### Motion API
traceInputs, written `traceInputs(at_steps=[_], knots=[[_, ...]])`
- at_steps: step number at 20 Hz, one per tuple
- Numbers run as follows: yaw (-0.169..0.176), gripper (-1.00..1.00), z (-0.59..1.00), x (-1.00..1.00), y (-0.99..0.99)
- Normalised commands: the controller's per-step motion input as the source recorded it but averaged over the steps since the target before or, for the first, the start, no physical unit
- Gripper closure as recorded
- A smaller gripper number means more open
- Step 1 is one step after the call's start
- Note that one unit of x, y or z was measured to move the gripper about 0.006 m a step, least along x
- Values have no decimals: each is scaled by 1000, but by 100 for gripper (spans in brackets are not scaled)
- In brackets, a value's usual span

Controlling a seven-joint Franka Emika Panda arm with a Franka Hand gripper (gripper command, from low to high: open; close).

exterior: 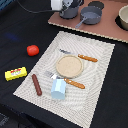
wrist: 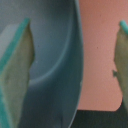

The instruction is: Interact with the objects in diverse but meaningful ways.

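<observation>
Red tomato (exterior: 32, 50): round, on dark table. Yellow packet (exterior: 15, 73): red label, flat, near tomato. Brown sausage (exterior: 37, 84): on placemat edge. Light blue carton (exterior: 58, 88): beside sausage. Grey pot (exterior: 68, 11): on brown board.

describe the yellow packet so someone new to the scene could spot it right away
Start at the pale striped placemat on the dark table. Off its edge on the exterior view's left lies the yellow packet, beyond the brown sausage and below the red tomato. It alone is flat, rectangular and red-labelled.
</observation>
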Motion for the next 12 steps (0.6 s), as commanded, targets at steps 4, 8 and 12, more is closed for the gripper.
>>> traceInputs(at_steps=[4, 8, 12], knots=[[-8, -100, 1000, 62, 421], [-19, -100, 833, 21, 204], [-63, -100, 197, 0, -124]])
